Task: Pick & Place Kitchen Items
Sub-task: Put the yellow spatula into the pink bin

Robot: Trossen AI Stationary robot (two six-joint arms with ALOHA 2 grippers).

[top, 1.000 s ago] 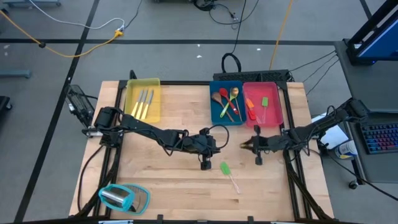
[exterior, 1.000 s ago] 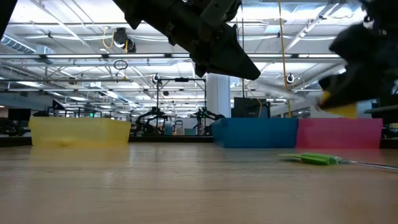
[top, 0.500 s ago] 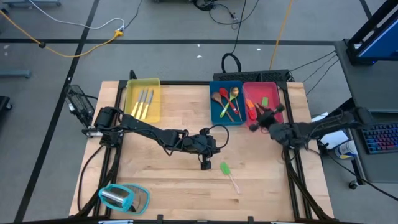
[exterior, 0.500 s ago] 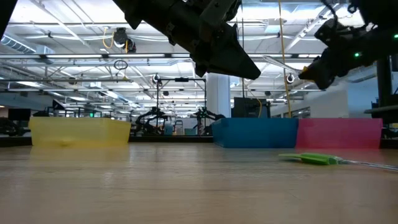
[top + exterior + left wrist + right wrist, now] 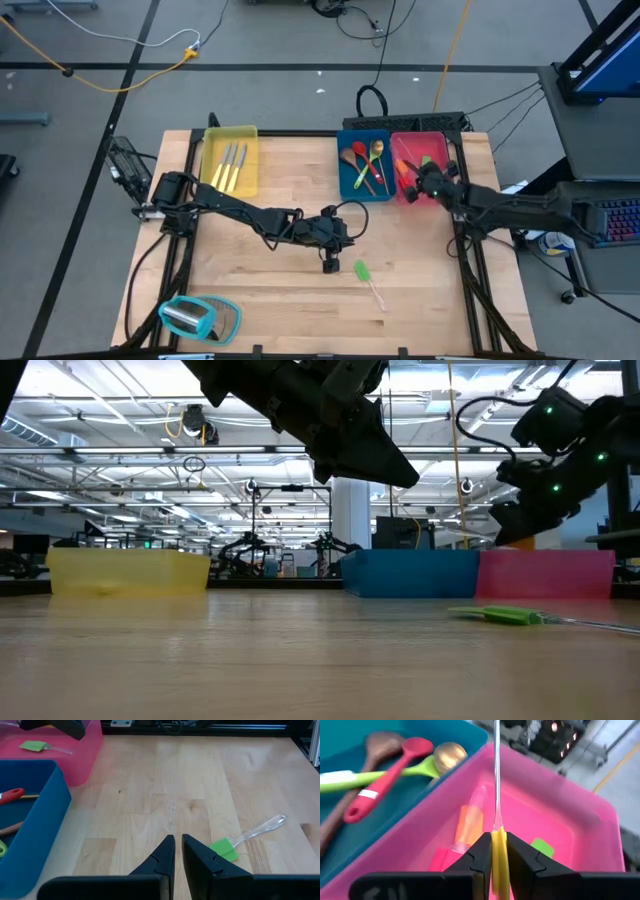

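1. Your right gripper [image 5: 498,851] is pinched on a yellow-headed spatula [image 5: 497,827]: the fingers [image 5: 479,851] press the yellow head from both sides, and the clear handle runs straight out ahead of them.
2. That spatula hangs over the pink tray [image 5: 436,187], not touching it. In the high view the right gripper [image 5: 424,184] sits above the tray's near half.
3. In the pink tray you can see orange and red spatulas [image 5: 463,832] and a green-headed one [image 5: 541,847].
4. The blue tray [image 5: 349,184] touches the pink one on its left. It holds a brown wooden spoon [image 5: 376,749], a red spoon [image 5: 385,783], a green spoon [image 5: 380,777] and a gold spoon [image 5: 449,754].
5. One green spatula [image 5: 367,279] lies flat on the table [image 5: 270,290], well short of the trays and just beside your left gripper [image 5: 177,847].
6. Your left gripper hovers over the table's middle with its fingers [image 5: 162,854] nearly together, only a thin slit between them, holding nothing.
7. Silver cutlery [image 5: 231,167] lies in the yellow tray [image 5: 211,151] at the far left of the table.
8. Change over the last second: the right gripper was out over the bare wood just short of the trays, then swung toward them, and now stands over the pink one. The left arm and the green spatula have not moved.
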